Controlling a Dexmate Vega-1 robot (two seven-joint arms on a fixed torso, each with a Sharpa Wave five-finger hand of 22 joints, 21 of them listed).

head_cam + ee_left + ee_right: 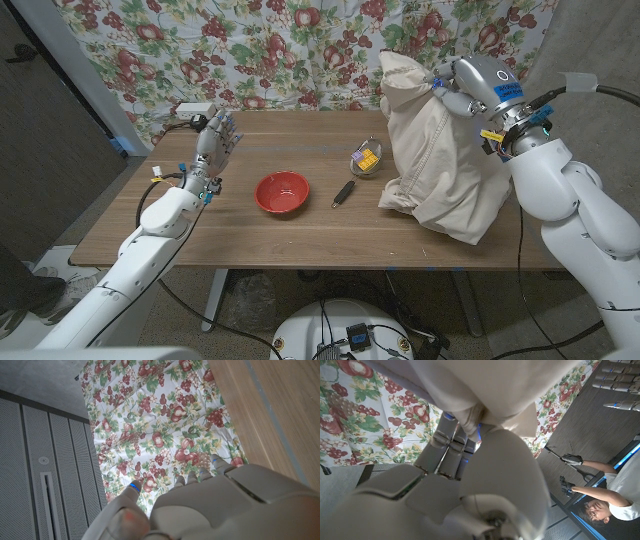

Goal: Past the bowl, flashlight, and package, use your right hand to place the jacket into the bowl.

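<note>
The jacket (440, 165) hangs from the right robot hand (452, 88), which grasps its top, with its lower folds on the desk (260, 235) well right of the red bowl (282, 192), so the carry and drop remain, I judge.

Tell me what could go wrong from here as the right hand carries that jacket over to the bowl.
1. The jacket hangs low from the right hand, its bottom on the table; dragged leftward, it could sweep the package and flashlight along.
2. The jacket looks far bulkier than the red bowl, so it may spill over or tip the bowl.
3. The hand holds only the top fabric, which could slip.
</note>
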